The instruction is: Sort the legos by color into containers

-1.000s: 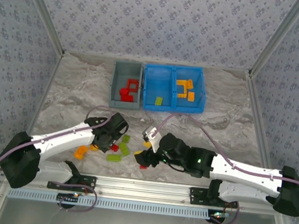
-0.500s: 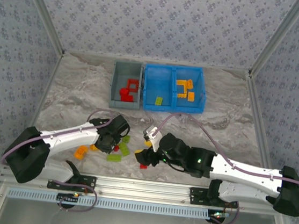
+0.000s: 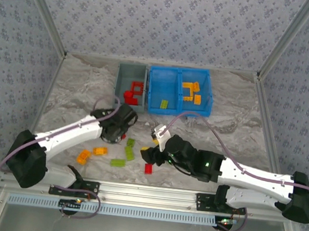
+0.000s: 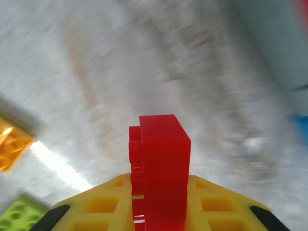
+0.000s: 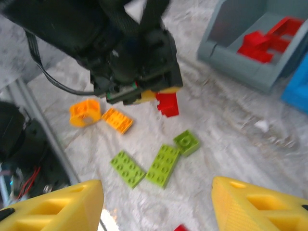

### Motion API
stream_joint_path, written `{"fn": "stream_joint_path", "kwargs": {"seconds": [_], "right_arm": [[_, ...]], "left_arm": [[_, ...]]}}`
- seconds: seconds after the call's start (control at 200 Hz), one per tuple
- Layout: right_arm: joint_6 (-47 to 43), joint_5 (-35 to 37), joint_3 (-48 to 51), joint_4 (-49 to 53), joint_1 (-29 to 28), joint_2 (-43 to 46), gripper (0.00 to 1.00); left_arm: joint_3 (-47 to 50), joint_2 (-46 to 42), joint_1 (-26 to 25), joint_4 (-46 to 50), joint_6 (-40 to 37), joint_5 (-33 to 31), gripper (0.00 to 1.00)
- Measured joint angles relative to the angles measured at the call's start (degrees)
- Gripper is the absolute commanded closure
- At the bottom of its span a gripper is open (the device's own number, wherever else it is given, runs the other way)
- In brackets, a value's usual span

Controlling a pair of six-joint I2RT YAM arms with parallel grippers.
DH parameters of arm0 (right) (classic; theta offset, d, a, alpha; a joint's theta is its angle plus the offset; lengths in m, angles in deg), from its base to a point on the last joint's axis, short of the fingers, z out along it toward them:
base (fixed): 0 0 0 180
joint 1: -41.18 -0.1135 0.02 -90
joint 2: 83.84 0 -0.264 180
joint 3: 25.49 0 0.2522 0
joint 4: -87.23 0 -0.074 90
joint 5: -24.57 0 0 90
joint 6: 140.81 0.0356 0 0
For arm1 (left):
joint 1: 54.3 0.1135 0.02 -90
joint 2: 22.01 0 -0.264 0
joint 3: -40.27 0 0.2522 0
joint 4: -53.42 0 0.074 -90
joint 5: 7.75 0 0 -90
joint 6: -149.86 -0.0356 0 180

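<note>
My left gripper (image 3: 120, 136) is shut on a red lego (image 4: 161, 163), held upright between its yellow fingers (image 4: 98, 204) above the table; the same red lego (image 5: 167, 103) shows under the left gripper (image 5: 161, 94) in the right wrist view. My right gripper (image 3: 149, 154) hangs open over three lime green legos (image 5: 162, 165), with nothing between its fingers (image 5: 53, 207). Two orange legos (image 3: 101, 150) lie to the left, and a loose red one (image 3: 148, 168) lies near the front. The grey container (image 3: 117, 92) holds red legos. The blue pair (image 3: 180, 74) holds one green and several orange legos.
The containers stand side by side at the back middle of the marbled table (image 3: 226, 123). The metal rail (image 3: 145, 192) with both arm bases runs along the near edge. Patterned walls close in the back and sides.
The left gripper shut on a red lego among the loose pieces, lifted it and moved back toward the grey container. The right gripper stayed open and shifted only slightly.
</note>
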Motion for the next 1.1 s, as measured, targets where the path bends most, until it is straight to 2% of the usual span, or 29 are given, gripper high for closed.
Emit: {"fn": "stream_joint_path", "kwargs": {"seconds": [0.135, 0.255, 0.39, 0.445, 0.615, 0.76, 0.934, 1.009, 1.099], "right_arm": [[-1.3, 7.4, -3.9, -2.3, 2.4, -2.3, 0.36], [-4.8, 11.9, -6.3, -8.8, 5.3, -7.4, 0.34], [-6.9, 13.5, -8.5, -14.7, 9.6, -13.8, 0.34], [-7.2, 13.5, -9.5, -15.8, 11.2, -15.7, 0.34], [-7.5, 13.7, -11.5, -17.8, 12.8, -16.9, 0.33], [-7.5, 13.7, -11.6, -18.2, 12.8, -16.2, 0.33], [-6.3, 13.7, -9.7, -18.1, 12.9, -13.2, 0.32], [-5.7, 13.7, -8.6, -18.0, 13.0, -11.7, 0.32], [-5.2, 13.7, -7.9, -17.6, 13.0, -10.3, 0.31]], "left_arm": [[-14.4, 5.0, 4.6, 1.0, -12.8, -2.1, 0.78], [-25.8, 13.8, 9.4, 2.1, -24.2, -2.3, 0.78], [-38.1, 26.0, 13.8, 3.5, -35.0, -2.3, 0.78], [-43.0, 31.0, 15.2, 4.1, -38.5, -2.2, 0.82], [-59.1, 46.8, 18.4, 6.5, -47.4, -1.5, 0.83], [-65.3, 53.6, 18.7, 7.5, -52.5, -2.1, 0.82], [-67.3, 56.5, 18.5, 7.7, -56.0, -3.8, 0.79], [-67.3, 57.1, 18.5, 7.7, -56.7, -4.4, 0.74], [-67.3, 57.7, 18.5, 7.7, -57.4, -4.8, 0.62]]}}
